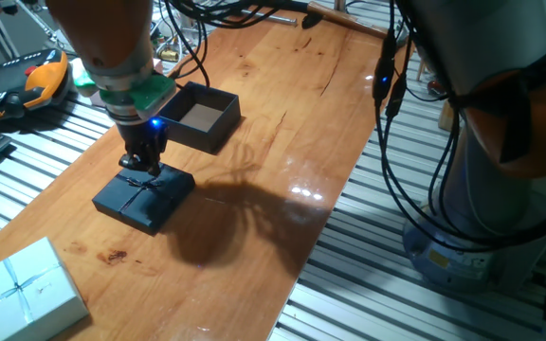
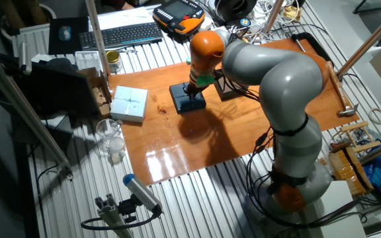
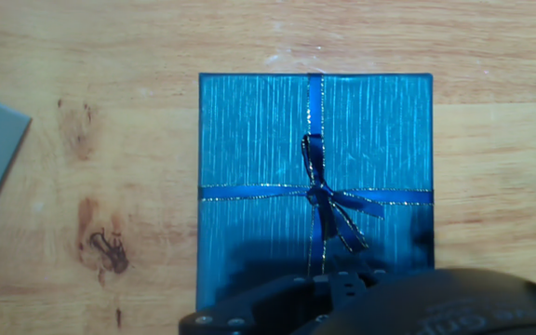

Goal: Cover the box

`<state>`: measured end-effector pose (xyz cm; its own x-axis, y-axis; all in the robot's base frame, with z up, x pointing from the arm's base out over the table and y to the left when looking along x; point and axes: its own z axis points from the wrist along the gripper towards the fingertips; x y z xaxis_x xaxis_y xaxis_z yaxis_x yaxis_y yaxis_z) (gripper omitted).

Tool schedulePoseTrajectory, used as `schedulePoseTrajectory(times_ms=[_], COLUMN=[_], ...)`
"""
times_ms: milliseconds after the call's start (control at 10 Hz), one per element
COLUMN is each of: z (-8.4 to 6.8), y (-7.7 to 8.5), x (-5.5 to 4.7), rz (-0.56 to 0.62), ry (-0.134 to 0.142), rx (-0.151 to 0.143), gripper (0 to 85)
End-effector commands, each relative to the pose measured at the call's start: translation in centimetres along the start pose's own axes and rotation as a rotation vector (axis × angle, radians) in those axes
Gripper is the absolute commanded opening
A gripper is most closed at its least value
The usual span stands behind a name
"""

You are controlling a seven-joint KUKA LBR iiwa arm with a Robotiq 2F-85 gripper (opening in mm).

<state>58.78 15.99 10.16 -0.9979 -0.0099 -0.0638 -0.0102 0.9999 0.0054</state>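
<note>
Box [image 1: 204,117], black and square, stands open side up at the far part of the wooden surface [image 1: 282,142], its brown inner floor showing. Being square it has no long axis; in one fixed view its corners point roughly toward the near-right and far-left, but it sits roughly in line with the surface edge. Just beside it, nearer the camera, lies the dark blue lid [image 1: 144,198], flat, with a blue ribbon [image 3: 324,195] crossed over its top and tied in a small bow near the middle. Box and lid lie close but apart.

The pincer [image 1: 141,163] hangs straight down over the lid, its tips at or just above the ribbon cross. The tips are shut, but I cannot tell whether they touch the lid; the hand view shows only the dark housing at the bottom edge.

A pale blue ribboned box [image 1: 22,293] rests at the near-left corner, well apart.
</note>
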Motion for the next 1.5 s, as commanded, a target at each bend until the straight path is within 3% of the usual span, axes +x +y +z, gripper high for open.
schedulePoseTrajectory(times_ms=[0, 700, 1100, 1400], z=[0.23, 0.23, 0.22, 0.30], y=[0.01, 0.01, 0.00, 0.29], x=[-0.01, -0.01, -0.02, -0.22], rz=[-0.004, -0.035, -0.040, -0.040], ry=[0.004, 0.047, 0.047, 0.027], rx=[-0.005, 0.015, 0.008, 0.013], gripper=[0.0, 0.0, 0.0, 0.0])
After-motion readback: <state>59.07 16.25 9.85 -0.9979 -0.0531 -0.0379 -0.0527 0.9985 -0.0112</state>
